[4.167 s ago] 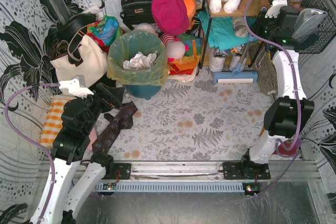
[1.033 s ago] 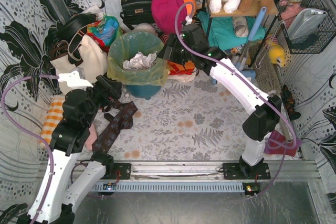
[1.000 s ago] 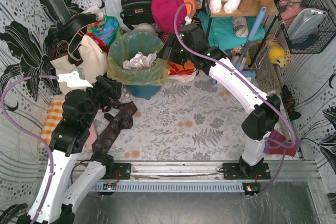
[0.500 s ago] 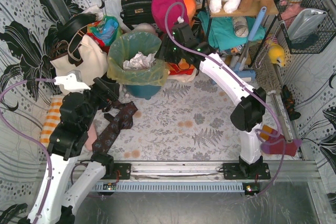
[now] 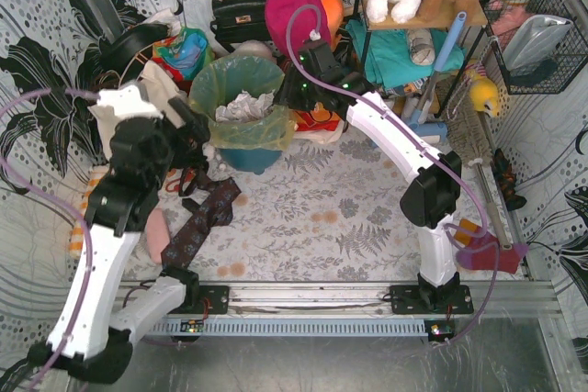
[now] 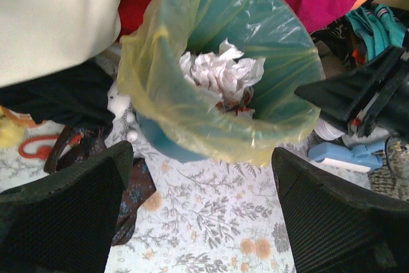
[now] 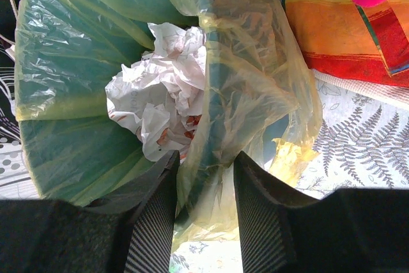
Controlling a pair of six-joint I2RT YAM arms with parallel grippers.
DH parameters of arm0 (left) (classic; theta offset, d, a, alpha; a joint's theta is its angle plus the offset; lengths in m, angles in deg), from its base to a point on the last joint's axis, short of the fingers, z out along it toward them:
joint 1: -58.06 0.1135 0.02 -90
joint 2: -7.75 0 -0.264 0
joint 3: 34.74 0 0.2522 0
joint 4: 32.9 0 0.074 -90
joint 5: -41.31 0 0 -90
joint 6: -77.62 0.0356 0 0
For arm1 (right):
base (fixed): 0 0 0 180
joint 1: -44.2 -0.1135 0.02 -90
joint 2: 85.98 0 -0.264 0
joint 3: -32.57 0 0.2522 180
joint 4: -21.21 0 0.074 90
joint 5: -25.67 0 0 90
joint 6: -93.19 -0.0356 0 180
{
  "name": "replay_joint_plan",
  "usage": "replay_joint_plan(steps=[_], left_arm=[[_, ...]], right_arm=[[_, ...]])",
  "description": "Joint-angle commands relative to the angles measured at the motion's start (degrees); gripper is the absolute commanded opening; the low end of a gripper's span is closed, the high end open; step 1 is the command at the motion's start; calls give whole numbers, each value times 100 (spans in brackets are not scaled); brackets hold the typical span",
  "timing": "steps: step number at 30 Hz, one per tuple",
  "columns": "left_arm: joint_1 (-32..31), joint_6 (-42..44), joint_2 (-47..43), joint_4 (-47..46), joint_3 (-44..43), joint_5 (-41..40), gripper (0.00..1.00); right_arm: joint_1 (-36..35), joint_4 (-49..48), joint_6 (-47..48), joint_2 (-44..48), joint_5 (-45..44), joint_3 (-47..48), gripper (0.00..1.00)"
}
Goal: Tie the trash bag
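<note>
Right hand (image 7: 204, 161) is straddling the right-hand rim of the trash bag (image 7: 255, 87). Its two fingers (image 7: 153, 222) are standing partly apart, one inside the mouth and the other outside, so the folded-over yellow-green film is sitting in the gap between them. Whether the pads are pressing the plastic I cannot tell.

The bag is lining the teal bucket (image 5: 250, 161), with its mouth gaping wide and its top edge draping over the bucket's rim as a wrinkled skirt. Crumpled white paper (image 7: 160, 94) is resting inside. Bucket and bag are standing toward the back left of the fern-patterned surface (image 5: 349, 218).

Left hand (image 6: 201, 151) is hovering on the opposite side, above and just short of the bag's near-left rim. Its jaws are spreading fully wide and gripping nothing, and the bag's open mouth is showing between its fingers in the wrist view. A cream tote (image 6: 51, 17) is lying just beside the bag's left side.
</note>
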State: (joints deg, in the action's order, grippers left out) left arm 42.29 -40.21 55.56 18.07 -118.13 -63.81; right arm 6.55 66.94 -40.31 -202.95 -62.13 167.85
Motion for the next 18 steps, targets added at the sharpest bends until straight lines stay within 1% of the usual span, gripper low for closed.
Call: replay_joint_plan(steps=[1, 5, 8, 9, 11, 18], left_arm=[[-8, 580, 994, 89, -884, -360, 98], [117, 1128, 1856, 483, -1901, -379, 98], [442, 1365, 2431, 774, -2550, -196, 99], [548, 1468, 2587, 794, -2676, -5, 99], [768, 1610, 2857, 830, -2902, 312, 95], [1208, 2010, 3859, 1195, -3699, 909, 95]], right_arm=[[-32, 99, 67, -10, -88, 216, 39], [-32, 154, 113, 11, -126, 206, 38], [-32, 182, 150, 31, -151, 182, 37], [-32, 181, 162, 38, -153, 171, 37], [-32, 210, 188, 51, -162, 162, 37], [-32, 228, 237, 86, -189, 170, 36]])
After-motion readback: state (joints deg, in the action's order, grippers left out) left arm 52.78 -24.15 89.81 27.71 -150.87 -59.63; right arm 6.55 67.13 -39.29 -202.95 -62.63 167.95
